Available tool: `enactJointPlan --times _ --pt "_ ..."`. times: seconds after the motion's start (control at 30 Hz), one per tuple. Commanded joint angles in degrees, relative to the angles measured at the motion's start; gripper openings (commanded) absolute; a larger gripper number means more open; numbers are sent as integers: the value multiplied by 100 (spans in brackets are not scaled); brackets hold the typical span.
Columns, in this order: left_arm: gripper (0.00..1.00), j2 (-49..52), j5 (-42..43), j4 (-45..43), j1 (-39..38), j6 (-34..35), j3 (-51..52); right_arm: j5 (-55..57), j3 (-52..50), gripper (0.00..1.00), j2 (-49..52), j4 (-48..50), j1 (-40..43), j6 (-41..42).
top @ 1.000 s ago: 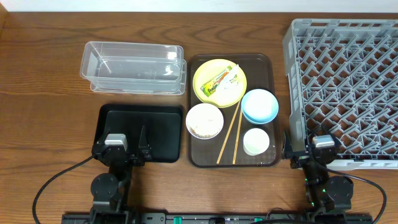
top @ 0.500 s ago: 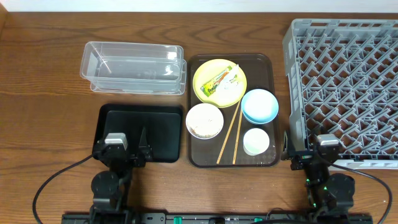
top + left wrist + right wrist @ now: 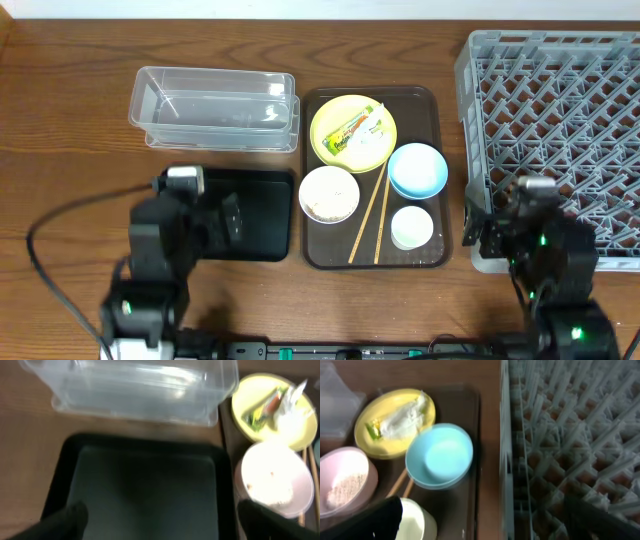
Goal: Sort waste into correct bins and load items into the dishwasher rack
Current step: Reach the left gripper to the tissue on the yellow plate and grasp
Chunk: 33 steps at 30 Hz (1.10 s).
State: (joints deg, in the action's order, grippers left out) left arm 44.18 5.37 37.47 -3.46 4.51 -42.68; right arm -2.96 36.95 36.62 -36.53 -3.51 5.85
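The surface is a dark brown wooden table (image 3: 60,120) with visible grain; a pale strip of wall (image 3: 300,8) runs along its far edge. At the left, a black cable (image 3: 45,235) loops over the wood toward the left arm. The left gripper (image 3: 157,520) hovers over the shallow black tray (image 3: 268,215), its two dark fingertips spread wide at the corners of the wrist view, holding nothing. Just beyond the black tray lies the clear plastic tub (image 3: 215,105), lengthwise across the table. Right of both sits the brown serving tray (image 3: 420,100). On it, at the far end, is the yellow plate (image 3: 325,122) carrying the green-yellow snack wrapper (image 3: 348,135) and crumpled white paper (image 3: 372,122). Nearer, the white bowl (image 3: 328,185) holds rice scraps (image 3: 325,207); two wooden chopsticks (image 3: 372,215) lie diagonally between it and the light blue bowl (image 3: 417,170), with the small pale cup (image 3: 412,227) nearest the arms. At the far right stands the grey dishwasher rack (image 3: 560,110), bare of dishes, its lattice showing wood beneath. The right gripper (image 3: 485,520) hangs by the rack's near left corner, fingers parted wide, grasping nothing
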Motion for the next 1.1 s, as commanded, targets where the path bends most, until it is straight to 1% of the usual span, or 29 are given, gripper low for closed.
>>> enactJointPlan --times 0.0,0.1,0.27,0.37,0.43,0.53,0.63,0.7,0.87,1.07 --pt "97 992 168 763 28 48 -1078 13 710 99 612 -365 83 48" --pt "98 1655 168 1388 28 48 -1681 -33 1084 99 1014 -472 83 -11" --pt "97 2299 461 1429 28 52 -1757 -48 1207 99 1139 -350 83 -9" --pt "97 2496 730 1257 24 48 -1757 -46 1207 99 1139 -332 83 -11" --pt "97 2551 970 940 -4 46 -1764 -44 1204 99 1139 -358 83 -11" --pt "97 2640 1003 505 -166 17 -1886 -46 1204 99 1139 -350 83 -11" --pt "97 2855 855 155 -455 -50 -2144 -46 1204 99 1141 -334 83 -11" --pt "96 3071 697 -118 -702 -238 -2330 -46 1204 99 1141 -339 83 -11" --pt "97 3716 699 -1266 -1351 -625 -2575 -46 1204 99 1141 -354 83 -11" --pt "96 4610 704 -2640 -1996 -623 -2575 -46 1204 99 1141 -374 83 -11"
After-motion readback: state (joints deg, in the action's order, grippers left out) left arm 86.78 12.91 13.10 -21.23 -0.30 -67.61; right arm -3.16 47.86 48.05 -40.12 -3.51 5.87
